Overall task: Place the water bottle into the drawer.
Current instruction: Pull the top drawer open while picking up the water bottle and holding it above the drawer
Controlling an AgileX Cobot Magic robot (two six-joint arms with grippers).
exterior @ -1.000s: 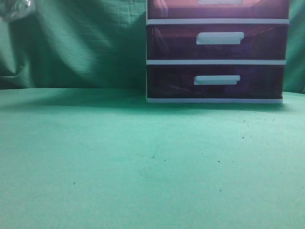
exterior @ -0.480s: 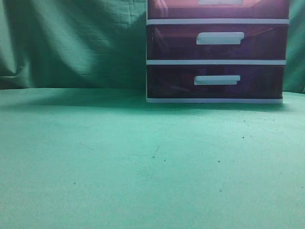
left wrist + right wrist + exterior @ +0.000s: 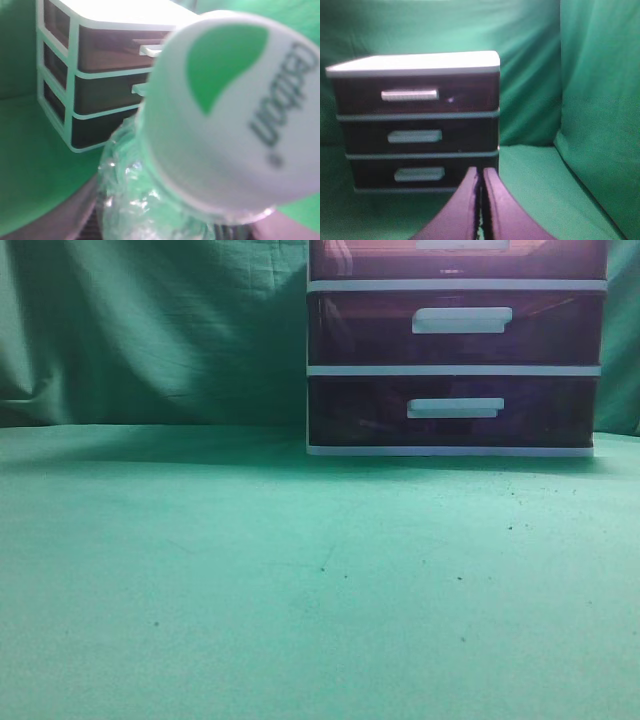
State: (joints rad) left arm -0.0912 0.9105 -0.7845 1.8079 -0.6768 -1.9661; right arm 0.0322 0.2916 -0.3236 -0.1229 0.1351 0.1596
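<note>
The water bottle (image 3: 135, 200) is clear crinkled plastic with a white and green cap (image 3: 235, 115) and fills the left wrist view. My left gripper (image 3: 175, 227) is shut on it, with the fingers showing only at the lower corners. The drawer (image 3: 465, 95), the top one of the unit, is pushed in; its white handle (image 3: 410, 95) faces my right gripper (image 3: 481, 172), which is shut and empty and some way in front of the unit. The drawer also shows in the left wrist view (image 3: 110, 50) and at the top edge of the exterior view (image 3: 370, 258). Neither gripper shows in the exterior view.
The white-framed unit (image 3: 455, 370) stands at the back right of the green-covered table (image 3: 300, 580). Its two lower drawers (image 3: 360, 330) are also shut. Green cloth (image 3: 150, 330) hangs behind, and also to the right of the unit (image 3: 600, 100).
A clear shiny object at the top left corner of the exterior view a second ago has left that view. The drawer unit has not moved.
</note>
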